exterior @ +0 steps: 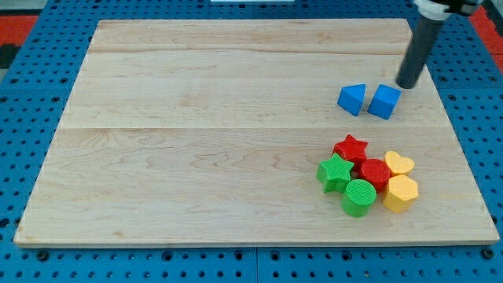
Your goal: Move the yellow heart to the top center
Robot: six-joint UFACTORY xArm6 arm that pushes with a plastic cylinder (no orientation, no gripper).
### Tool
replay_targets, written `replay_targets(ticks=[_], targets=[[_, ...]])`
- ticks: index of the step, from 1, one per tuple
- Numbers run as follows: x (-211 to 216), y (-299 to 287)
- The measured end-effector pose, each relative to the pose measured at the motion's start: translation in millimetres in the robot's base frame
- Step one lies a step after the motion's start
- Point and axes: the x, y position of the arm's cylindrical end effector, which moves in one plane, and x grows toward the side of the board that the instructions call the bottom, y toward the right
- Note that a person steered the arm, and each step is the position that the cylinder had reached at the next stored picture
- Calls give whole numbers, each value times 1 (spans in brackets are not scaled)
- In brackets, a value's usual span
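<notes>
Nearest the view's bottom, at the right of the wooden board [196, 157], sits a tight cluster of blocks: a green cylinder [359, 197] and a yellow hexagonal block [401, 193] in front, a green star [335, 173] and a red cylinder-like block [375, 174] behind them, then a red star [351, 148]. The yellow heart [399, 164], the task's block, lies at the cluster's right edge, touching the red block and just above the yellow hexagonal one. Farther up stand two blue blocks, a blue triangular block [353, 99] and a blue cube-like block [384, 101], close beside each other. Farther still, the tip [408, 82] rests just above and to the right of the blue cube-like block, well apart from the heart; being a bare rod, it grips nothing and touches no block. The step in hand looks like the approach: the heart appears unmoved. The next move likely calls for bringing the tip around to the heart's lower right side, without disturbing the blue pair, then pushing it up and leftward toward the top centre, clear of its neighbours.
</notes>
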Motion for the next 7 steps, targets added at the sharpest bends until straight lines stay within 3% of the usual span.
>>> replay_targets(ticks=[2,7], targets=[[73,37],[110,39]])
